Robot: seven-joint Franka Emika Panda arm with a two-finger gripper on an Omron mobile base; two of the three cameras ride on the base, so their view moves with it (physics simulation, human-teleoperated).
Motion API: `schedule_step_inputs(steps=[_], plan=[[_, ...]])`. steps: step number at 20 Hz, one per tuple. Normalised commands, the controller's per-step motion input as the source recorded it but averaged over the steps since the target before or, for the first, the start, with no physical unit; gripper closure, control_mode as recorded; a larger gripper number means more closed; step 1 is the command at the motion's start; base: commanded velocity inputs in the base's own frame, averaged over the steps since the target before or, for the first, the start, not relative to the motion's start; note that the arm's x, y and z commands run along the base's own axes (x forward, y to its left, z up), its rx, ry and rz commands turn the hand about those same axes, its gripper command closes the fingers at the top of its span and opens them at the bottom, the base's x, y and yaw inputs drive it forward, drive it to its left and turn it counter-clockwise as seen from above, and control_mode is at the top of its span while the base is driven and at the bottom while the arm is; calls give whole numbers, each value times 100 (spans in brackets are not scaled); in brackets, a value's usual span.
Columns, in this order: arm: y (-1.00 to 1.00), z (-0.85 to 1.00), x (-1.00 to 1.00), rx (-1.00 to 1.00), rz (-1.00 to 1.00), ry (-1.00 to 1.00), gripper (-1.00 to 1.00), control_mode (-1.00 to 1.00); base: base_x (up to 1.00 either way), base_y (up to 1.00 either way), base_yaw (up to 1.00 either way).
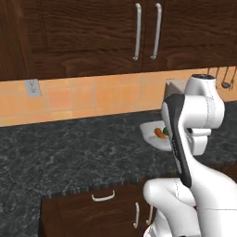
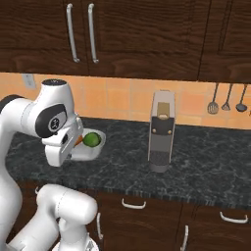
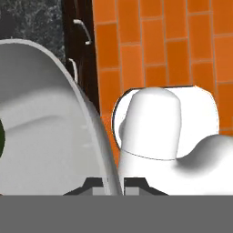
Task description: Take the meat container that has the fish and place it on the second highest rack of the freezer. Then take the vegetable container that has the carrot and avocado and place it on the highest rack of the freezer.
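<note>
Folding back over my own base, my arm carries the white vegetable container (image 2: 90, 152) above the dark counter (image 1: 69, 152). My gripper (image 3: 113, 184) pinches its rim tight. Inside sit the orange carrot (image 1: 159, 133) and green avocado (image 2: 91, 139). My wrist hides part of the container.

Arm (image 1: 194, 139) is folded back w/ elbow raised, forearm angled down. Gripper (image 3: 113, 189) is seen in hand view, jaws clamped tight on rim of white container (image 3: 54, 136), which is held off the counter.
</note>
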Motion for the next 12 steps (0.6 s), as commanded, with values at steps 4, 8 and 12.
schedule_step_inputs(steps=[4,8,12], plan=[[0,0,0,0,0,0,100,100,-90,-69,-24],[0,0,0,0,0,0,100,100,-33,-23,-70],[0,0,0,0,0,0,100,100,-6,-45,-77]])
